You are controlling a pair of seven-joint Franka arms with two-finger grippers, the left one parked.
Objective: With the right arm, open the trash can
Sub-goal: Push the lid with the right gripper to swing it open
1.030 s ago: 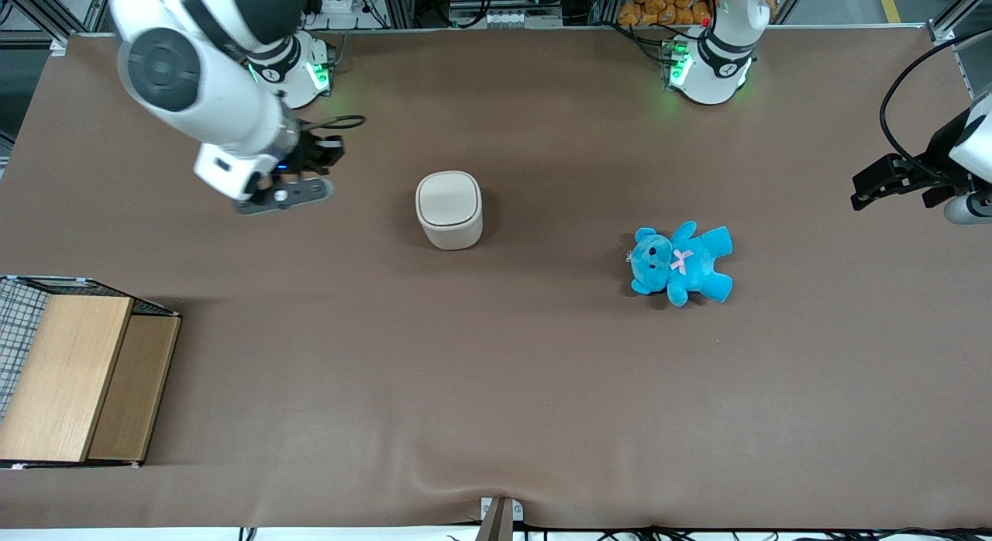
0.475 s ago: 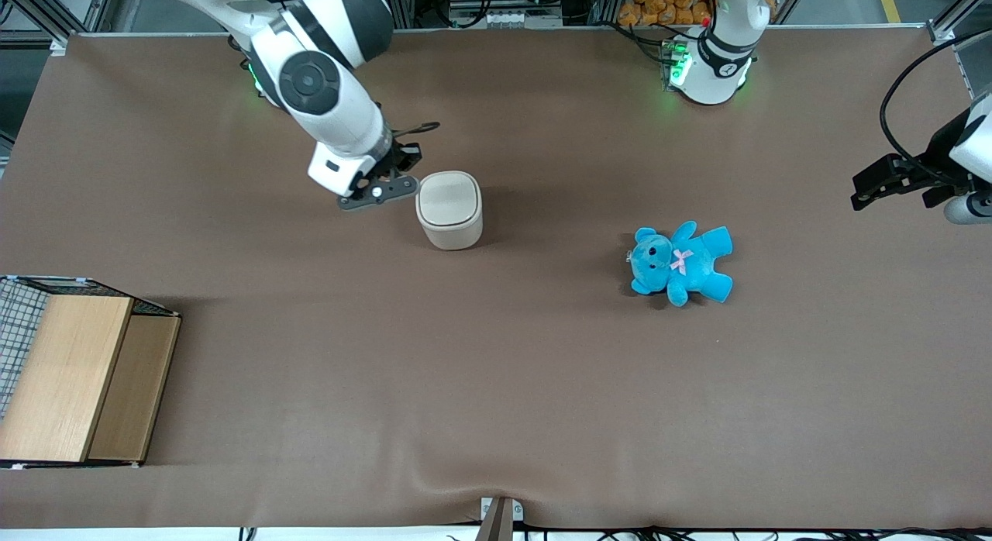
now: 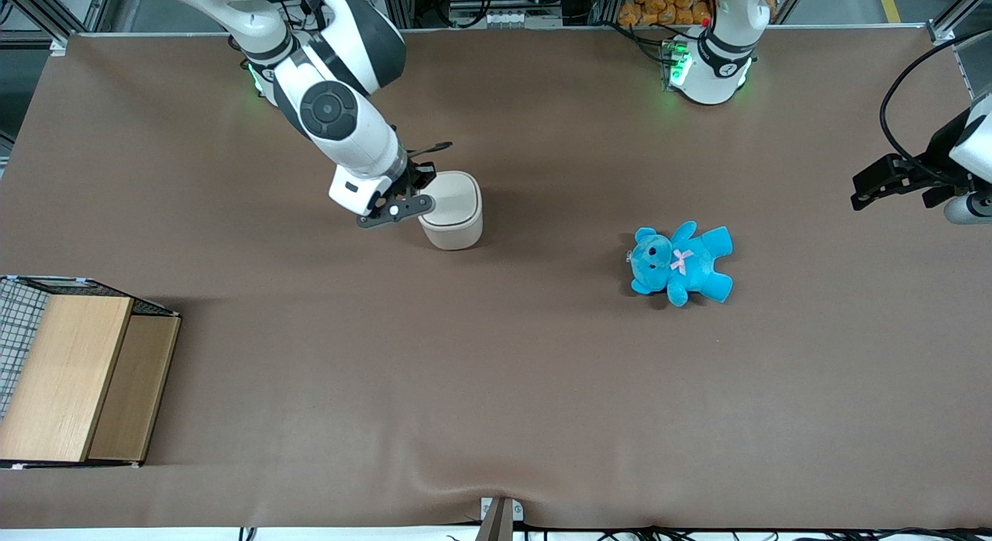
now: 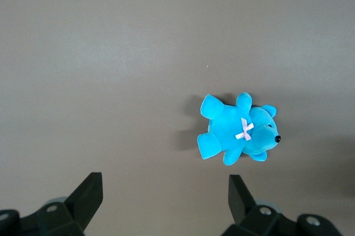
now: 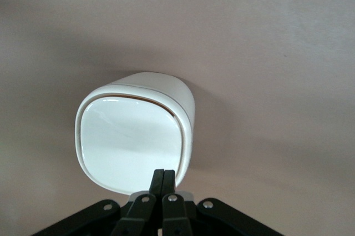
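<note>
The trash can (image 3: 455, 211) is a small cream-white bin standing upright near the table's middle, its flat lid up. In the right wrist view the lid (image 5: 130, 144) shows just beyond the fingertips. The right arm (image 3: 333, 115) reaches down from the table's back edge. Its gripper (image 3: 422, 191) sits over the lid's edge on the working arm's side, fingers pressed together with nothing between them. In the right wrist view the gripper (image 5: 165, 174) has its tips just above the lid's rim.
A blue teddy (image 3: 680, 262) lies toward the parked arm's end of the table; it also shows in the left wrist view (image 4: 237, 130). A wooden box with wire mesh (image 3: 74, 374) stands at the working arm's end, near the front edge.
The right arm has swung from well off the bin toward it; its gripper now overlaps the lid's edge. The bin and teddy have not moved.
</note>
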